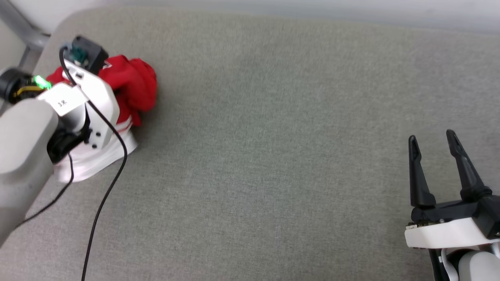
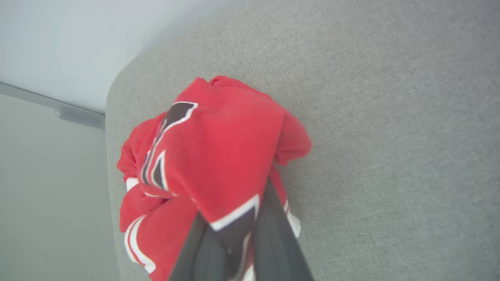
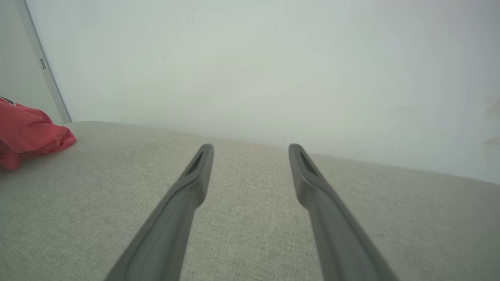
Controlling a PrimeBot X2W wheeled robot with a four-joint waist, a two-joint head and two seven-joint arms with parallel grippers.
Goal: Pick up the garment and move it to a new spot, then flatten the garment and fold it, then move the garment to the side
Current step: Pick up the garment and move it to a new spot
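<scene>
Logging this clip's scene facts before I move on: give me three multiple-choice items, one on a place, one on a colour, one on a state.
1. Where on the grey surface does the garment lie in the head view?
A) far left
B) centre
C) lower right corner

2. What colours is the garment?
A) blue and yellow
B) red and white
C) green and grey

3. The right gripper: how do its jaws stand?
A) shut on cloth
B) open, nothing between them
C) shut on nothing

Answers: 1 A, it lies bunched by the left edge; 2 B, red cloth with white parts and trim; 3 B, they stand apart over bare surface.
</scene>
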